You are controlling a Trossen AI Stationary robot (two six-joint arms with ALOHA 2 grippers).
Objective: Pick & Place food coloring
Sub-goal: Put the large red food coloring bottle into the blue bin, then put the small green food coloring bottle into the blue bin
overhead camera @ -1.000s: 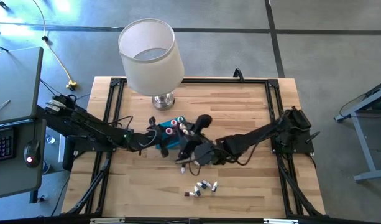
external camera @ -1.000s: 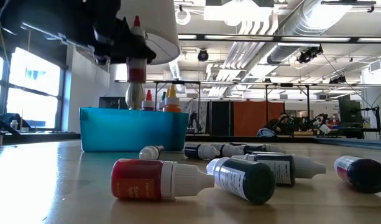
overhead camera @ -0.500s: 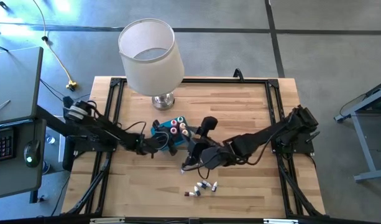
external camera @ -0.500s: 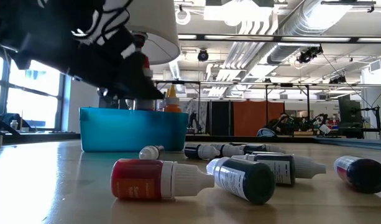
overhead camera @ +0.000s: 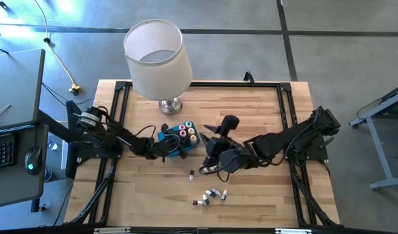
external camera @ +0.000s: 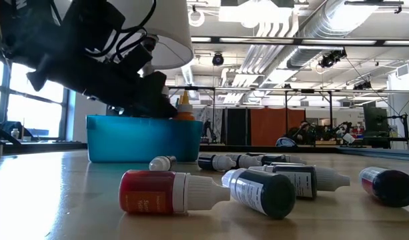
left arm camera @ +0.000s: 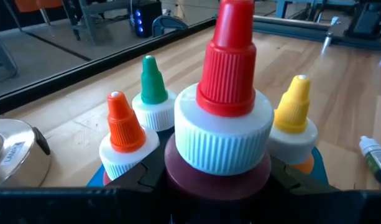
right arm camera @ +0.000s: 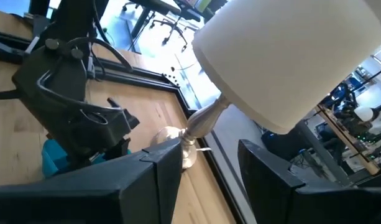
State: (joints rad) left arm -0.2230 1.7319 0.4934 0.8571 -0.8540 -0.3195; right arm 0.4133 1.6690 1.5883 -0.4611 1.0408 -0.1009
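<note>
A: Gripping a red-capped bottle point(left arm camera: 224, 124), the left gripper point(overhead camera: 167, 148) has its jaws pressed against both sides of the dark red body, right at the blue tray point(overhead camera: 167, 138).

B: What sits around those jaws?

A: Just past the held bottle stand three more upright bottles: an orange-capped bottle point(left arm camera: 123, 134) and a green-capped bottle point(left arm camera: 153, 93) on one side, a yellow-capped bottle point(left arm camera: 293, 121) on the other, all close against it. From above, their caps cluster inside the tray, beside the fingertips.

B: And the right gripper?

A: The right gripper point(overhead camera: 211, 138) is lifted off the wood, just beside the tray's far end from the left arm. Its two dark fingers point(right arm camera: 146, 168) stand apart with nothing between them, and beyond the gap show the lamp point(overhead camera: 156, 58) and the left arm's wrist.

B: Where is the rest of the food coloring?

A: Loose on the wooden table point(overhead camera: 263, 110). One small bottle point(overhead camera: 191, 174) lies alone below the right gripper's jaws, apart from them. Farther toward the front edge a group of fallen bottles point(overhead camera: 210, 195) lies on its side, well apart from both grippers. The low camera shows a red bottle point(external camera: 165, 193) and a dark bottle point(external camera: 261, 192) lying side by side, nearly touching, nearest the lens.
</note>
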